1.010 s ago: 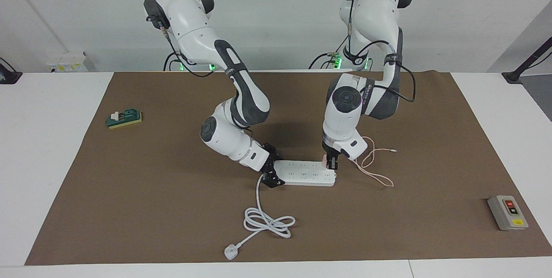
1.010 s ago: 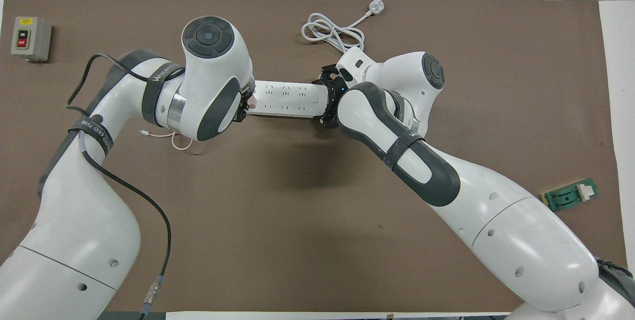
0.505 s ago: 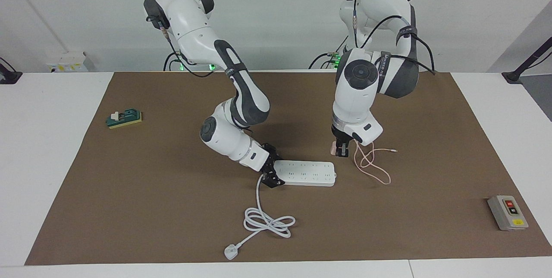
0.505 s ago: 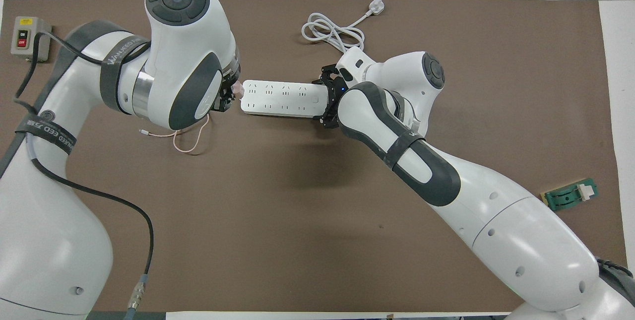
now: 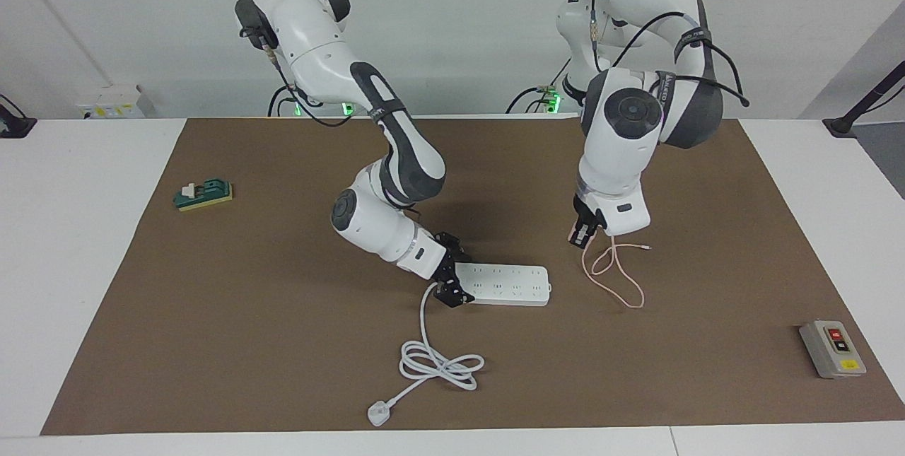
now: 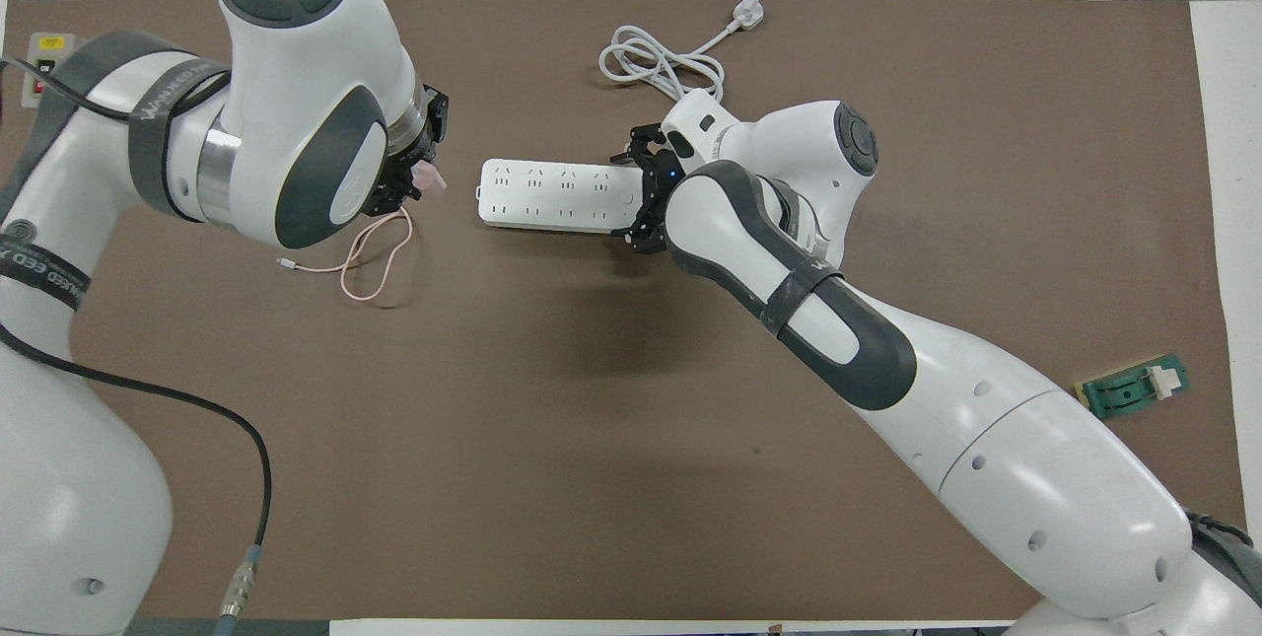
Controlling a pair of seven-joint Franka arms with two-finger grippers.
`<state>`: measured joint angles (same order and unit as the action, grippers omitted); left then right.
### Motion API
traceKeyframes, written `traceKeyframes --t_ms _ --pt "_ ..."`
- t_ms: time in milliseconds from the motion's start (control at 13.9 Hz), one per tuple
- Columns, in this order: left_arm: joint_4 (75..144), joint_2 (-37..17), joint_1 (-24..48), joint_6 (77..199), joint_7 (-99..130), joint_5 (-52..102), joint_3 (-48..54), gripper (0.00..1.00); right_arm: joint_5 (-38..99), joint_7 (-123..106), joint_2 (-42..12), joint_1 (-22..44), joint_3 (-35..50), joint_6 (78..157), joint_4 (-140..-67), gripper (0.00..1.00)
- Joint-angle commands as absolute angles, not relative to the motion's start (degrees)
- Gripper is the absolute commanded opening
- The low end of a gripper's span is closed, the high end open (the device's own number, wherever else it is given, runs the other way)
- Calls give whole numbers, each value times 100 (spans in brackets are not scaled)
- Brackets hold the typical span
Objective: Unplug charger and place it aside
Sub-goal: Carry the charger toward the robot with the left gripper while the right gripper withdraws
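Matt brown mat (image 5: 212, 343), seemingly paper

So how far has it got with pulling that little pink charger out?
Done: the charger is out of the power strip, whose sockets all show empty. In hand: the left pincer is shut on the charger, up over the mat, with its pink cable trailing down; the right pincer is at the strip's cord end. Left: setting the charger down aside.

One charger (image 5: 574, 232), one power strip (image 5: 505, 284), one switch box (image 5: 832, 348), one green block (image 5: 203, 194).
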<state>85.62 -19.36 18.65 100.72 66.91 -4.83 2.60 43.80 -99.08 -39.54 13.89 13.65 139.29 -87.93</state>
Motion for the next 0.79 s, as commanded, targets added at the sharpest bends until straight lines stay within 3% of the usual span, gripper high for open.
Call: traceKeyframes --t_ms 0,288,721 --pt "10137 -663 1714 10474 5444 -492 272 0 4315 -9774 -3596 1064 1468 13528 -8771 100" --pt "12266 1025 1547 11364 4004 -492 264 0 4254 -9326 -2990 826 1188 12755 -8842 100" --pt "13534 2073 1187 11487 1148 7 -156 0 2525 -6650 -1803 826 738 11928 -8912 100"
